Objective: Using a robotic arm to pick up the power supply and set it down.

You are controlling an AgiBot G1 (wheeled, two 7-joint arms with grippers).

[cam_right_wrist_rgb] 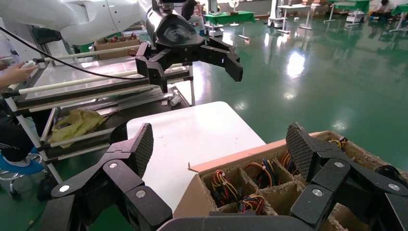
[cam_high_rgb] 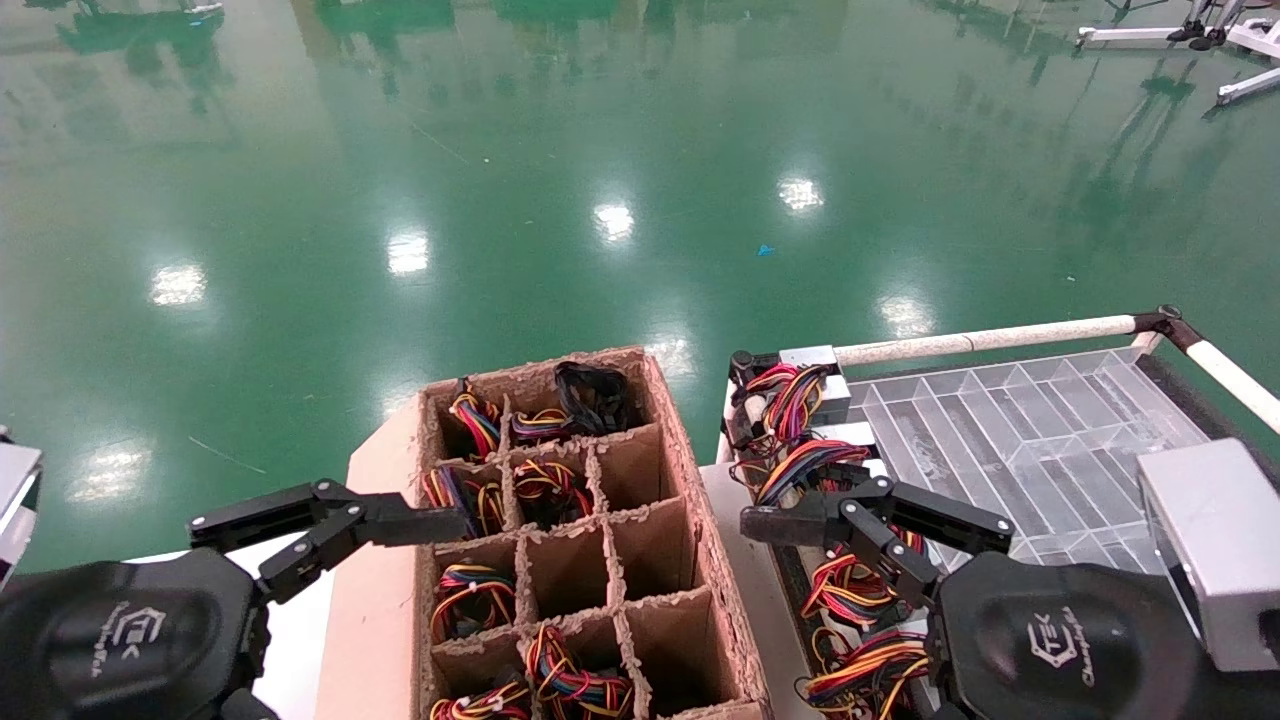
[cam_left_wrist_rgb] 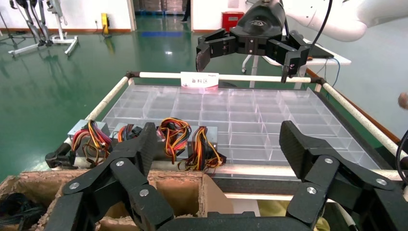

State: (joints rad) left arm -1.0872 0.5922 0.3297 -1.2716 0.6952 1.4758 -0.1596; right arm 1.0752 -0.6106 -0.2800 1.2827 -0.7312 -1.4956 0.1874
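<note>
The power supply's black wire bundle (cam_high_rgb: pixel 592 395) shows in the far right cell of the divided cardboard box (cam_high_rgb: pixel 690 470); its grey body is hidden. The same black wires (cam_left_wrist_rgb: pixel 14 208) show in the left wrist view. My left gripper (cam_high_rgb: pixel 420 528) (cam_left_wrist_rgb: pixel 219 149) hovers at the box's left edge, open and empty. On the other side of the box my right gripper (cam_high_rgb: pixel 790 525) (cam_right_wrist_rgb: pixel 220 144) is over the coloured-wire units, also open and empty. Each wrist view shows the other arm's gripper: the right one (cam_left_wrist_rgb: pixel 248 45) and the left one (cam_right_wrist_rgb: pixel 190 55), on glossy white arms.
Other box cells hold units with red, yellow and orange wires (cam_high_rgb: pixel 545 485). Grey boxes with coloured wires (cam_high_rgb: pixel 800 400) line the left side of a clear compartment tray (cam_high_rgb: pixel 1040 440) framed by white rails (cam_high_rgb: pixel 990 338). Left of the box, a white table (cam_right_wrist_rgb: pixel 192 134) and a rack with a yellow cloth (cam_right_wrist_rgb: pixel 77 122).
</note>
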